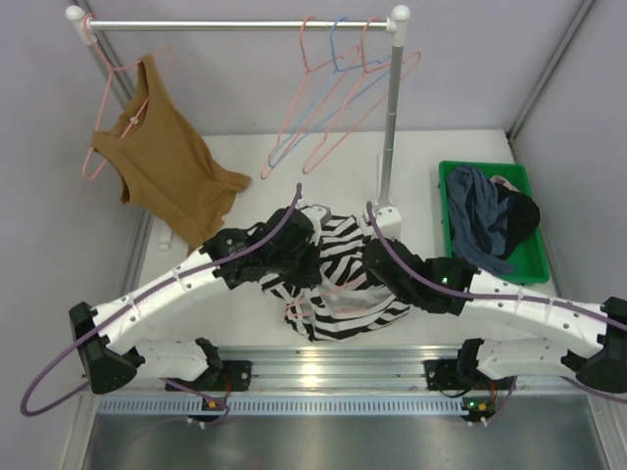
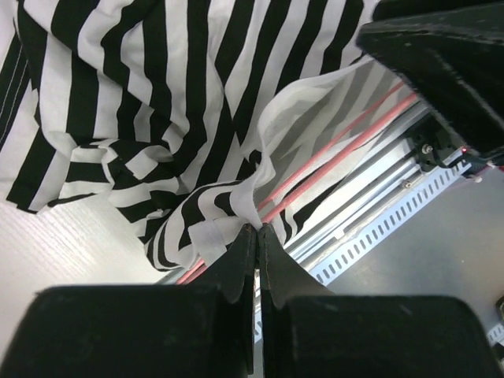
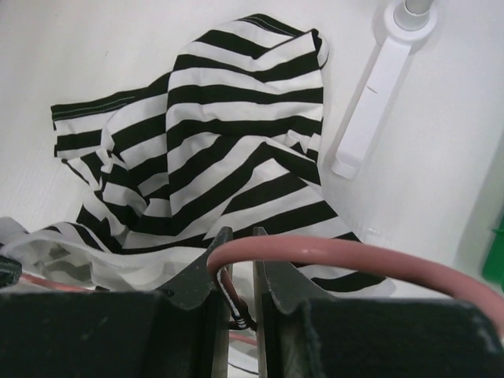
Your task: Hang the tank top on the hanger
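The black-and-white striped tank top (image 1: 343, 284) lies crumpled on the white table between my two arms; it also shows in the left wrist view (image 2: 157, 118) and the right wrist view (image 3: 228, 150). A pink wire hanger (image 2: 339, 146) runs through the fabric. My left gripper (image 2: 257, 228) is shut on a white edge of the tank top. My right gripper (image 3: 236, 236) is shut on the hanger's neck, below its hook (image 3: 354, 260), which curves across the fingers. In the top view the grippers sit at the garment's left (image 1: 279, 257) and right (image 1: 377, 264).
A clothes rail (image 1: 235, 23) stands at the back, its post (image 1: 390, 127) behind the garment. A brown tank top (image 1: 167, 166) hangs on a pink hanger at left; spare pink and blue hangers (image 1: 338, 88) hang right. A green bin (image 1: 495, 220) holds dark garments.
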`<state>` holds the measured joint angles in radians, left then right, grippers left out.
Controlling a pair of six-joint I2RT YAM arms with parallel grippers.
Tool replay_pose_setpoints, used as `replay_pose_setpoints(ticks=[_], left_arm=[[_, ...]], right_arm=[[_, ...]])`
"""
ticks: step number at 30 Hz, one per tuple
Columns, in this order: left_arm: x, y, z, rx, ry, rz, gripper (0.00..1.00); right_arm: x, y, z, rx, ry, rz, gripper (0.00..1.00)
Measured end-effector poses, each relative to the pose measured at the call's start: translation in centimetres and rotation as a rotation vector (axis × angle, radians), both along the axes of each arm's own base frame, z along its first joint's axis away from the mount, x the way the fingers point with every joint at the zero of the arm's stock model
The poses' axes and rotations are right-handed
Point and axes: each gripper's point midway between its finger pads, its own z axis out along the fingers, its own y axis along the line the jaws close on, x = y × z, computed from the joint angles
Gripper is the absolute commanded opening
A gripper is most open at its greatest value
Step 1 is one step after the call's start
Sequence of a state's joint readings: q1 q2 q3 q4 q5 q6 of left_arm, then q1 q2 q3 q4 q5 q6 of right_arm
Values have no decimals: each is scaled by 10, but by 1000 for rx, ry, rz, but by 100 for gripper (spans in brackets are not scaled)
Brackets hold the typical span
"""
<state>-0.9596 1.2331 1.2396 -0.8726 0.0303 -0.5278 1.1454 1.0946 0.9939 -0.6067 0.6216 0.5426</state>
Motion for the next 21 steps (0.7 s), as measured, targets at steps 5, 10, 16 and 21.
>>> replay_pose_setpoints(ticks=[5,10,16,21], left_arm=[[-2,-6,6,-30,4,-21,2],[-2,-7,6,-35,1,-29,31],[6,-2,5,-10,-33,3,64],[10,2,5,-1,-60,26,63]], right_arm=[[4,9,4,4,-9,10,0],[7,18,6,10,-16,19,0],[8,20,5,7,-12,24,0],[7,18,3,-4,-7,22,0]])
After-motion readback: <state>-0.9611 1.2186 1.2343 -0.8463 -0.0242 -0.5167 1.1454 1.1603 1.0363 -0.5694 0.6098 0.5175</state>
